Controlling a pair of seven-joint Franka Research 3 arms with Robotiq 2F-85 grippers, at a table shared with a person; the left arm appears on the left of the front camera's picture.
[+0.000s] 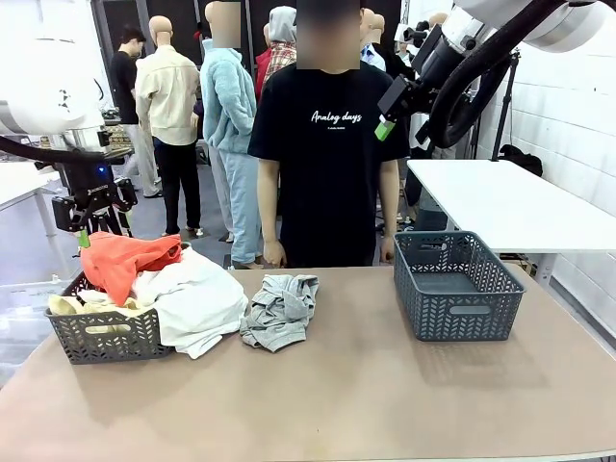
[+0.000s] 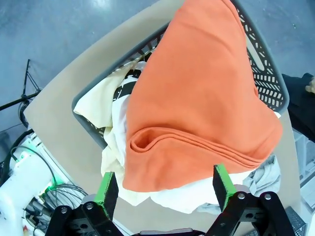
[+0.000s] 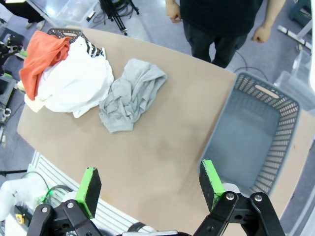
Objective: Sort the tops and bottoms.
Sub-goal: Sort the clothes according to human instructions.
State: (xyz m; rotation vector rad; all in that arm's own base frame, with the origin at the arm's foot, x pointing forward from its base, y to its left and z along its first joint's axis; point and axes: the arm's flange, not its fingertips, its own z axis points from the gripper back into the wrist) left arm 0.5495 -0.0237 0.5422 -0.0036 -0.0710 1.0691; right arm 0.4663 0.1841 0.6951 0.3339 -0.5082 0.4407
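Note:
An orange-red garment lies on top of the pile in the left grey basket. A plain white one spills over the basket's right rim, and a pale yellow one shows at its left. A crumpled grey garment lies on the table beside the pile. In the left wrist view my left gripper hangs open above the orange-red garment, with nothing between its fingers. A black-and-white patterned piece peeks out under the orange-red garment. My right gripper is open and high over the table's middle.
A second grey basket stands bare inside at the table's right. A person in a black T-shirt stands at the far edge with hands down. A white table is behind on the right.

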